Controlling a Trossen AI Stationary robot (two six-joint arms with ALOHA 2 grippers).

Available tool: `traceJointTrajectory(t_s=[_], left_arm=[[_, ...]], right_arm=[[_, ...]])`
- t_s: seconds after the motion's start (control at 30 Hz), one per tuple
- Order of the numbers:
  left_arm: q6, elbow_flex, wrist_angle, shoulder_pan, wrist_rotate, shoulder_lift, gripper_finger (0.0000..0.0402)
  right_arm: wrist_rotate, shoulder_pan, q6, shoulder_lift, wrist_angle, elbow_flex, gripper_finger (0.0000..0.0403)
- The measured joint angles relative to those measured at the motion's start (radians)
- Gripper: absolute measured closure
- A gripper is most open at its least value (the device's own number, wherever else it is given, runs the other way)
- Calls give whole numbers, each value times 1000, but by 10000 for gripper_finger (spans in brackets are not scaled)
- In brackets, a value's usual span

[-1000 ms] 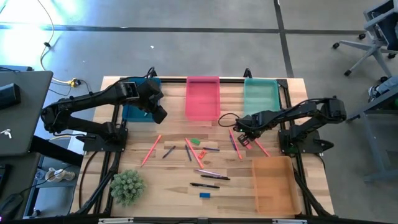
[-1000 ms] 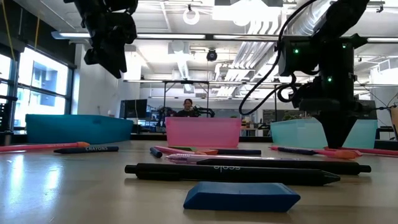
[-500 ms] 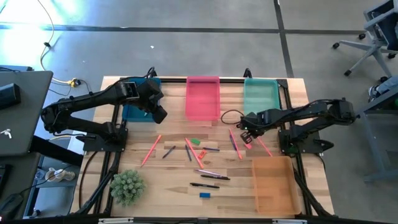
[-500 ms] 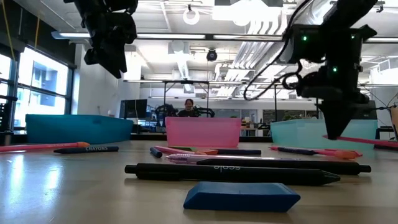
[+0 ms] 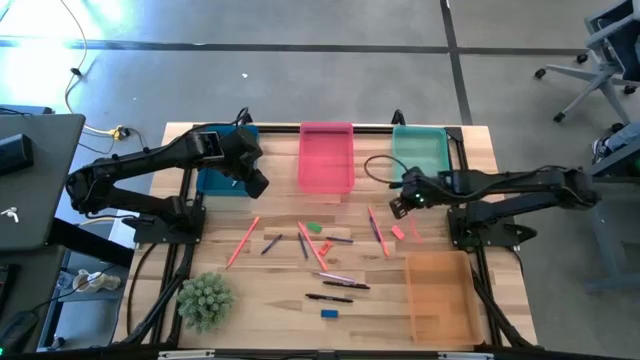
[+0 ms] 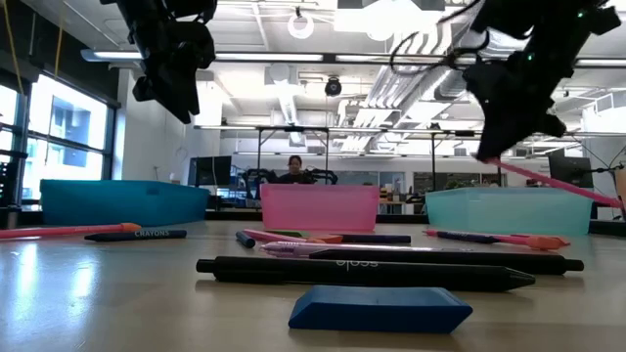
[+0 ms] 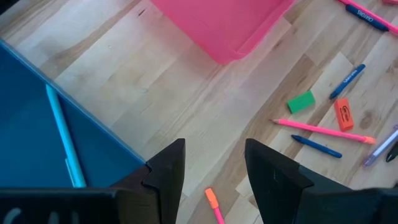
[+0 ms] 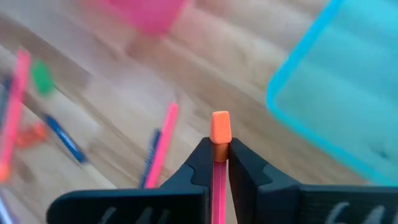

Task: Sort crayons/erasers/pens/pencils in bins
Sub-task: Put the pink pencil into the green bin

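Note:
My right gripper hangs above the table just before the teal-green bin, shut on a salmon-pink pencil with an orange tip. My left gripper is open and holds nothing, high over the wood beside the dark blue bin, where a light-blue stick lies. The pink bin sits between those two bins, and the orange bin is near the right front. Loose sticks, black pens, a green eraser, a pink eraser and a blue eraser lie on the table. My right gripper pinches the pencil between its two fingers just behind the orange tip, which pokes out past the fingertips. The shaft runs back between the fingers. The pencil is lifted clear and slants down toward the table's right.
A green spiky plant stands at the near left corner. A black frame runs along the table's sides. A person sits far off in the room behind the pink bin. Bare wood shows between the pink and teal-green bins.
My right gripper has risen from the table and moved toward the far edge and the teal-green bin, tipping as it went. The pencil has come up with it, from lying on the wood to hanging slanted and clear.

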Motion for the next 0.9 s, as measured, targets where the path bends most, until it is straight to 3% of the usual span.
traceJointTrajectory(t_s=[0.4,0.9], left_arm=[[-10,0,0,0,-4,0,245],[-13,0,0,0,-7,0,245]], right_arm=[[126,-75,-69,-228,184,1,391],[351,-292,-474,-286,351,2,391]])
